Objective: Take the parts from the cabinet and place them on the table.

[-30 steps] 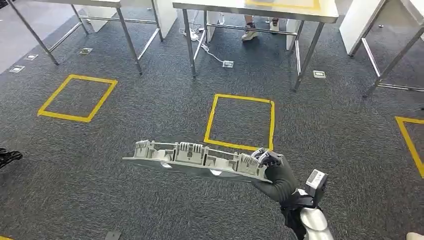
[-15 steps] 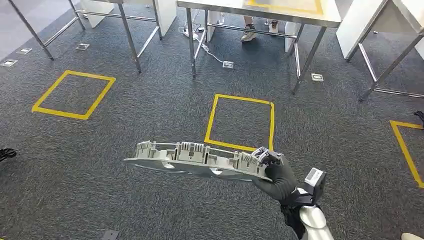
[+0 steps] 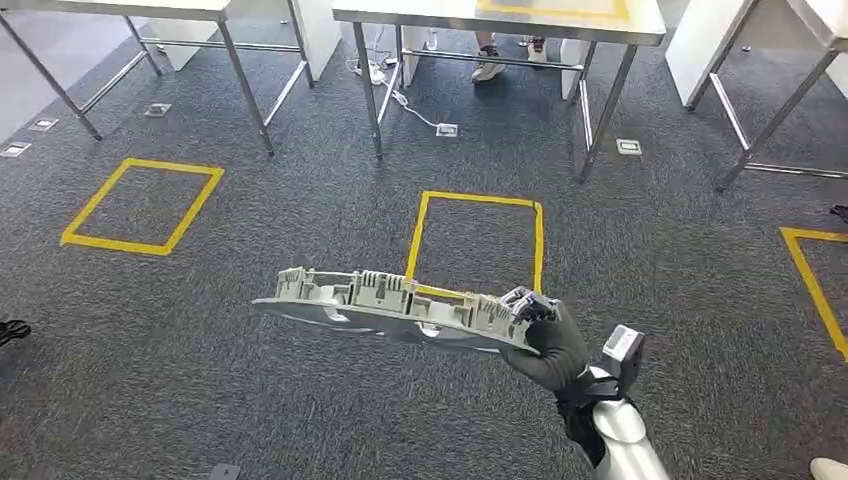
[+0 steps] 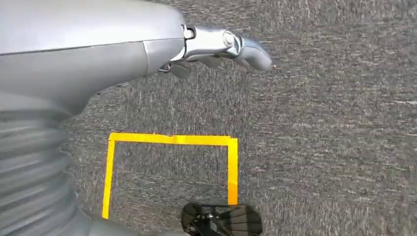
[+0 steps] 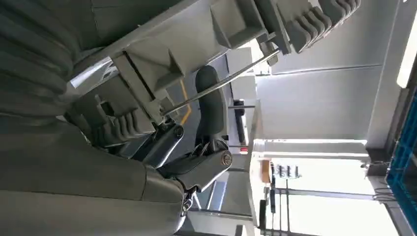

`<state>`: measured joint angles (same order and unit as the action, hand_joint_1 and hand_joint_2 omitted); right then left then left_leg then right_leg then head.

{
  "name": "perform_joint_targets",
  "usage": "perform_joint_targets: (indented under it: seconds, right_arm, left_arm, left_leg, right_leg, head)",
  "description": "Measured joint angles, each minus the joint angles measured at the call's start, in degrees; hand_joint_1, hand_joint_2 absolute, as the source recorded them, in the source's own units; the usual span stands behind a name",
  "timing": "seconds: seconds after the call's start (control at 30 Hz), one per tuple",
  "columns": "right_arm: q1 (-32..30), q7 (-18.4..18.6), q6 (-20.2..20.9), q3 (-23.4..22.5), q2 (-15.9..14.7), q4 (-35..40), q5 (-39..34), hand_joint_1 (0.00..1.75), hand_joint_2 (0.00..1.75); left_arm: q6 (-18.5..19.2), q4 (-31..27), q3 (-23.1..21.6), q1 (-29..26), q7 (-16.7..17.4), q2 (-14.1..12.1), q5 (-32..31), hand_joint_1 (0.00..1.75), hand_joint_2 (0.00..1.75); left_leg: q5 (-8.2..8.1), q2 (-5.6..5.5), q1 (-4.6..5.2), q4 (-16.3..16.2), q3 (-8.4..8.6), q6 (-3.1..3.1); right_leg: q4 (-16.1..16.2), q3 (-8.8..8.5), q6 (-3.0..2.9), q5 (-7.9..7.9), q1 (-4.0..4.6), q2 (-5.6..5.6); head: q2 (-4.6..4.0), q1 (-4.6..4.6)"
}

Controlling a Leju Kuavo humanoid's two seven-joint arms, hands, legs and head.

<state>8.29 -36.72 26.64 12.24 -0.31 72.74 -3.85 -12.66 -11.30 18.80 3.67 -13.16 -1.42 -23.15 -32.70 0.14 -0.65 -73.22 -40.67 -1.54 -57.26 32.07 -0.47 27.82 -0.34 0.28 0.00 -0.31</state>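
A long grey plastic part (image 3: 390,312) with ribbed clips along its upper edge is held level over the carpet. My right hand (image 3: 548,345) in a dark glove grips its right end. From the right wrist, the part (image 5: 196,34) lies across my right hand (image 5: 196,162), whose fingers curl under it. A steel-legged table (image 3: 500,20) with yellow tape on top stands ahead at the far edge of the head view. My left hand (image 4: 216,44) hangs over the carpet with its thumb stretched out and nothing in it.
A yellow tape square (image 3: 478,245) lies on the carpet just beyond the part, another (image 3: 140,205) to the left. More tables stand at far left (image 3: 110,8) and far right (image 3: 830,20). A person's feet (image 3: 488,68) and a cable show under the middle table.
The whole floor scene has shifted a little, so the camera moved. The part stays in my right hand's grip and sits slightly higher in the picture.
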Motion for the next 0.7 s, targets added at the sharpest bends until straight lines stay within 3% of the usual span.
perform_joint_targets:
  seconds: [0.07, 0.1, 0.13, 0.23, 0.3, 0.37, 0.43, 0.47, 0.5, 0.57, 0.6, 0.63, 0.7]
  right_arm:
    - [0.31, 0.0, -0.26, 0.26, 0.0, -0.08, -0.2, 1.75, 1.75]
    - [0.55, -0.02, -0.37, 0.33, 0.0, -0.11, -0.33, 1.75, 1.75]
    - [0.84, 0.0, -0.5, 0.33, 0.0, -0.13, -0.46, 1.75, 1.75]
    - [0.73, 0.04, -0.44, 0.39, -0.02, -0.13, -0.87, 1.75, 1.75]
    - [0.65, 0.11, -0.15, 0.39, -0.07, -0.09, -1.01, 1.75, 1.75]
    - [0.56, 0.11, 0.09, 0.39, -0.09, -0.06, -1.22, 1.75, 1.75]
    - [0.07, 0.13, 0.15, 0.39, -0.11, -0.06, -1.38, 1.75, 1.75]
    - [-0.26, 0.15, 0.15, 0.37, -0.18, -0.06, -1.38, 1.75, 1.75]
    - [-0.46, 0.2, 0.15, 0.37, -0.22, -0.06, -1.38, 1.75, 1.75]
    - [-0.46, 0.2, 0.15, 0.37, -0.28, 0.0, -1.4, 1.75, 1.75]
    - [-0.46, 0.17, 0.15, 0.37, -0.31, 0.15, -1.44, 1.75, 1.75]
    - [-0.4, 0.18, 0.15, 0.37, -0.31, 0.26, -1.46, 1.75, 1.75]
    - [-0.62, 0.15, 0.18, 0.33, -0.35, 0.59, -1.49, 1.75, 1.75]
  left_arm:
    - [0.0, 0.0, 0.0, 0.08, 0.33, -0.13, -0.24, 0.0, 1.75]
    - [0.0, 0.04, 0.02, 0.09, 0.35, -0.11, -0.37, 0.0, 1.75]
    - [0.0, 0.04, 0.02, 0.17, 0.37, -0.11, -0.44, 0.0, 1.75]
    - [-0.11, 0.04, 0.02, 0.11, 0.42, -0.07, -0.52, 0.0, 1.75]
    - [-0.15, 0.02, 0.02, 0.18, 0.39, 0.07, -0.72, 0.0, 1.75]
    - [-0.17, 0.02, 0.02, 0.21, 0.39, 0.07, -0.87, 0.0, 1.75]
    - [-0.17, 0.02, 0.02, 0.2, 0.41, 0.07, -0.87, 0.0, 1.75]
    - [-0.17, 0.02, 0.02, 0.2, 0.39, 0.07, -0.9, 0.0, 1.75]
    - [-0.17, 0.02, 0.02, 0.21, 0.39, 0.09, -0.96, 0.0, 1.75]
    - [-0.17, 0.02, 0.02, 0.3, 0.39, 0.15, -1.05, 0.0, 1.75]
    - [-0.17, 0.02, 0.02, 0.33, 0.39, 0.22, -1.09, 0.0, 1.75]
    - [-0.17, 0.02, 0.02, 0.46, 0.39, 0.31, -1.11, 0.0, 1.75]
    - [-0.17, 0.02, 0.02, 0.58, 0.39, 0.31, -1.18, 0.0, 1.75]
  left_leg:
    - [6.36, 0.0, -0.27, 10.74, 4.41, -0.18]
    - [6.02, -0.11, -0.33, 13.12, 5.57, -0.06]
    - [6.06, -0.34, -0.17, 13.78, 5.72, 0.7]
    - [5.76, -0.28, 0.03, 13.53, 5.61, 1.86]
    - [5.58, 0.2, -0.28, 13.72, 6.03, 2.63]
    - [5.2, 0.93, -0.22, 13.72, 6.27, 3.18]
    - [4.81, 1.68, -0.06, 13.72, 6.5, 3.33]
    - [4.57, 2.04, -0.02, 13.71, 6.75, 3.34]
    - [4.28, 2.43, 0.05, 13.71, 7.13, 3.26]
    - [3.65, 2.9, 0.14, 13.71, 8.19, 2.91]
    - [3.37, 3.14, 0.15, 13.74, 8.49, 2.73]
    - [3.1, 3.32, 0.46, 13.69, 8.52, 2.33]
    - [2.94, 3.73, 0.31, 13.92, 8.73, 1.78]
  right_leg:
    - [-0.5, -0.67, 0.55, 0.88, -0.23, 0.12]
    - [-0.64, -0.7, 0.9, 1.18, -0.22, 0.13]
    - [-1.12, -0.46, 1.36, 1.54, 0.26, 0.34]
    - [-0.62, -0.59, 2.15, 1.58, 0.15, 0.59]
    - [-2.29, -0.22, 2.83, 2.7, 0.02, 0.24]
    - [-11.01, 4.52, 3.24, 6.85, 0.02, 0.07]
    - [-18.91, 9.4, 3.22, 8.96, 0.02, 0.07]
    - [-19.63, 10.42, 3.11, 8.1, 0.03, 0.06]
    - [-17.43, 9.87, 2.89, 5.68, 0.07, 0.01]
    - [-7.1, 5.36, 2.03, -0.5, 0.31, -0.65]
    - [-2.46, 3.33, 1.4, -2.2, 0.72, -1.92]
    - [-1.74, 2.85, 1.22, -1.09, 1.17, -2.23]
    - [-1.58, 3.01, 0.94, -1.1, 1.26, -1.82]
  head:
    - [0.0, -0.06]
    - [0.0, -0.15]
    - [0.0, -0.33]
    - [0.0, -0.07]
    - [0.0, 0.19]
    - [0.0, 0.63]
    - [0.0, 0.7]
    - [0.0, 0.72]
    - [0.0, 0.77]
    - [0.0, 0.87]
    - [0.0, 0.9]
    - [0.0, 0.85]
    - [0.0, 0.83]
